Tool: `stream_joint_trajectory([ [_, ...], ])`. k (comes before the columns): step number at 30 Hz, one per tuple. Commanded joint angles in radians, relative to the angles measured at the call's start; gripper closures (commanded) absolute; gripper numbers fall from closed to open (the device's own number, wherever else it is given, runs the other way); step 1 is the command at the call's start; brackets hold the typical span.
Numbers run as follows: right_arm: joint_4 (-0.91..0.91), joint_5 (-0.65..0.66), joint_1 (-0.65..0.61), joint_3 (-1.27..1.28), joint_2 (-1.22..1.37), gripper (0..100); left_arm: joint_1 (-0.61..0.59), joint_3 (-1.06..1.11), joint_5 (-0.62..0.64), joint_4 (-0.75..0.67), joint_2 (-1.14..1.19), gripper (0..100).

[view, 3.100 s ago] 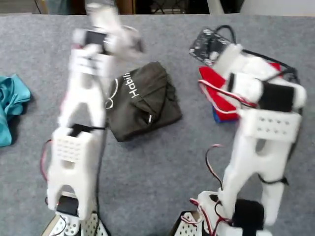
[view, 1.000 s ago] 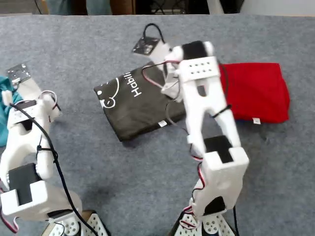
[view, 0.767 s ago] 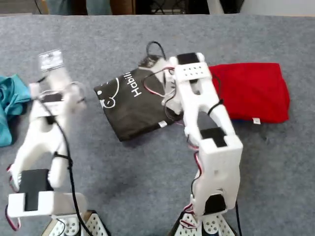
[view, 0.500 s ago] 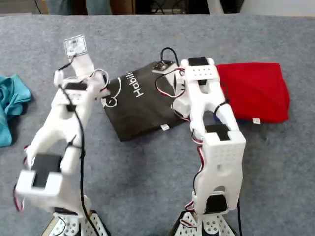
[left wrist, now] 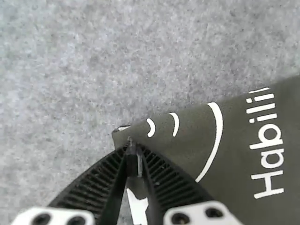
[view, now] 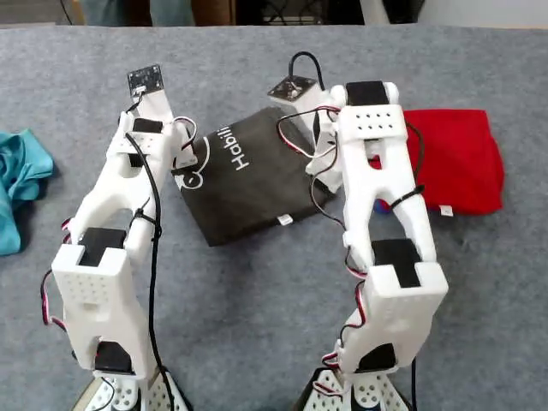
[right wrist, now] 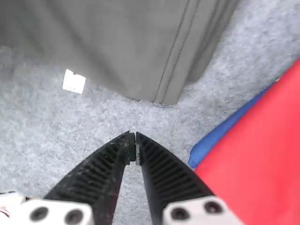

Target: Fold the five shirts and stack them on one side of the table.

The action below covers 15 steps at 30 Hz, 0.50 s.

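Surface: we see grey felt table point(view: 257, 325).
Left gripper point(left wrist: 132, 157): closed at folded black cotton shirt point(view: 248, 175) corner.
Right gripper point(right wrist: 135, 140): closed, empty, beside folded red shirt point(view: 458, 163).

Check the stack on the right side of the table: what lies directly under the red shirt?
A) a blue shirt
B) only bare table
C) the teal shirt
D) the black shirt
A: a blue shirt edge sticks out from beneath the red shirt, while the black shirt and the teal shirt lie apart from it on the table.
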Motion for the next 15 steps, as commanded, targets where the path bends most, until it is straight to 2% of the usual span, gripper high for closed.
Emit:
stream_joint_trajectory([
  [1,-0.011,-0.144,-0.015,-0.054,-0.051,98.3,-0.005,-0.051,0.009,0.006,-0.021,97],
  [5,-0.008,-0.427,-0.061,-0.065,-0.027,94.9,-0.058,-0.065,0.014,0.008,-0.051,97],
  [10,-0.011,-0.864,-0.11,-0.056,0.062,76.3,-0.136,-0.084,0.014,-0.017,-0.055,97],
  [15,-0.064,-0.971,-0.153,-0.061,0.177,60.3,-0.173,-0.085,0.014,-0.002,-0.055,97],
])
